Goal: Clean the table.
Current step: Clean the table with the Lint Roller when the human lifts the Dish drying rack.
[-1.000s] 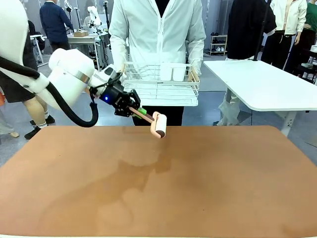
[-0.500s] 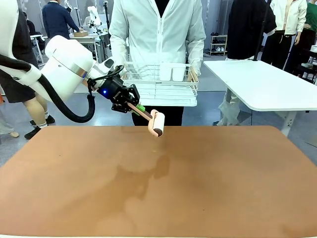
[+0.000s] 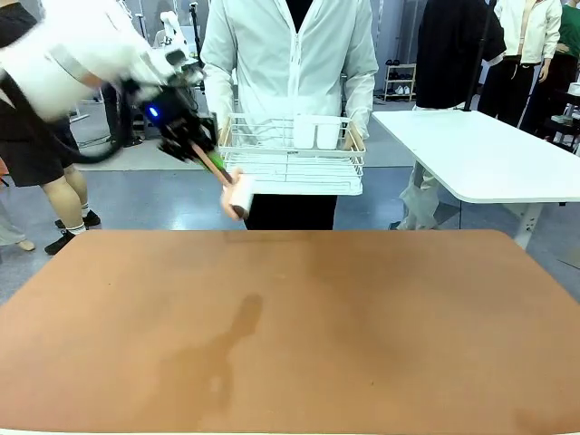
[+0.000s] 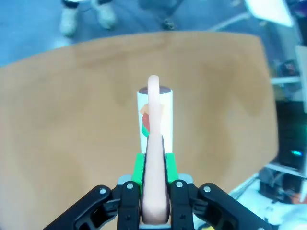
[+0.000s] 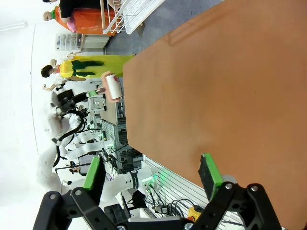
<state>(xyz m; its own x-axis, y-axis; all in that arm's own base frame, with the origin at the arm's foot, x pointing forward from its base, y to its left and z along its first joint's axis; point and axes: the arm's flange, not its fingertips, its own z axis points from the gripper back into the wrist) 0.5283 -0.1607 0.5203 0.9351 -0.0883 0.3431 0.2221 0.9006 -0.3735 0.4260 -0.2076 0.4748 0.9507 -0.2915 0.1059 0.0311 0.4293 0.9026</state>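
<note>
My left gripper (image 3: 201, 149) is raised above and beyond the table's far left edge, shut on the pink handle of a lint roller (image 3: 238, 196) whose white roll hangs down to the right, off the surface. In the left wrist view the handle (image 4: 154, 158) sits clamped between the green pads, with the roll (image 4: 154, 115) over the terracotta table (image 4: 72, 120). The table (image 3: 362, 326) is bare, with a faint darker patch at front left. My right gripper (image 5: 151, 170) hangs open over the table (image 5: 230, 72) with nothing between its fingers; that view has the lint roller (image 5: 111, 86) far off.
A person in a white jacket stands at the far edge holding a white wire basket (image 3: 294, 168) with white cups in it. A white desk (image 3: 489, 154) stands at the back right. Other people are farther behind.
My left arm has swung up and to the left, carrying the lint roller from over the table's far middle to above its far left edge. The grip stays shut.
</note>
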